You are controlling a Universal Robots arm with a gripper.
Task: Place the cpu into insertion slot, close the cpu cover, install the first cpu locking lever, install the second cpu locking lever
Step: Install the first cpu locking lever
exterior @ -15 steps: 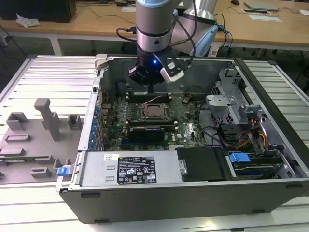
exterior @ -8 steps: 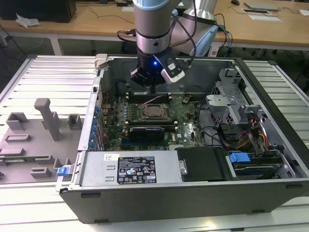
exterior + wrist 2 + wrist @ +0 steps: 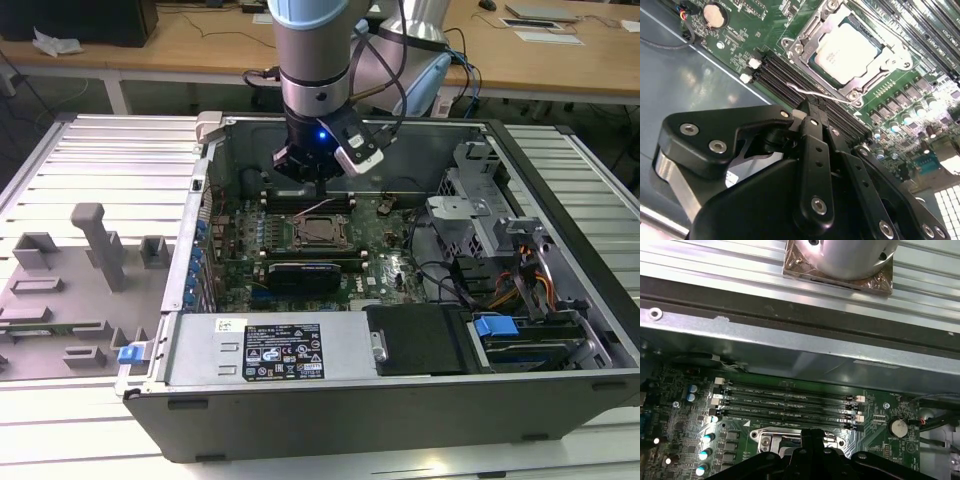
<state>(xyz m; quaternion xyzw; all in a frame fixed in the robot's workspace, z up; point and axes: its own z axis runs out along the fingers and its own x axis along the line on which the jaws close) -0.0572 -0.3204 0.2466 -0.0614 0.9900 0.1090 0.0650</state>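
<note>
Second wrist view: cpu cover [image 3: 891,54] lies closed over cpu [image 3: 846,47]. Gripper [image 3: 807,107], jaws pressed together, sits beside a locking lever [image 3: 812,92], which likely needs pushing down.

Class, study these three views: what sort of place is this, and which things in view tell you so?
Probably a robotics lab or workshop: a robot arm reaches into an open computer case on a slatted metal table, with wooden desks behind.
</note>
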